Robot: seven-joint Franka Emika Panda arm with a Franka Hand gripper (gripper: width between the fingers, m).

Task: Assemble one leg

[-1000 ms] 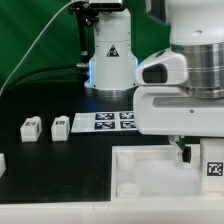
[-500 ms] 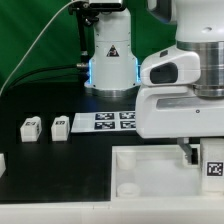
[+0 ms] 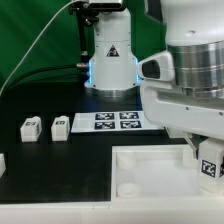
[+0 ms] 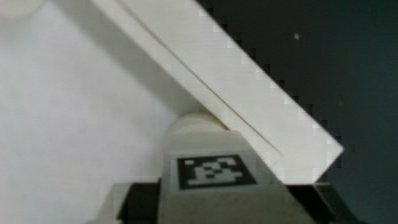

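My gripper (image 3: 206, 158) is shut on a leg (image 3: 210, 166), a small white post with a black-and-white tag. It holds the leg over the right side of the large white square tray piece (image 3: 150, 176). In the wrist view the leg (image 4: 217, 160) sits between my dark fingers (image 4: 143, 203), its far end against the tray piece's raised rim (image 4: 231, 85). Two more tagged legs (image 3: 30, 127) (image 3: 60, 126) lie on the black table at the exterior view's left.
The marker board (image 3: 115, 121) lies behind the tray piece, in front of the robot base (image 3: 110, 60). A small white part (image 3: 2, 161) shows at the left edge. A green backdrop stands behind.
The arm's wrist has turned and tilted over the right side of the tray piece. The held leg and its tag have turned too. The loose legs have not moved.
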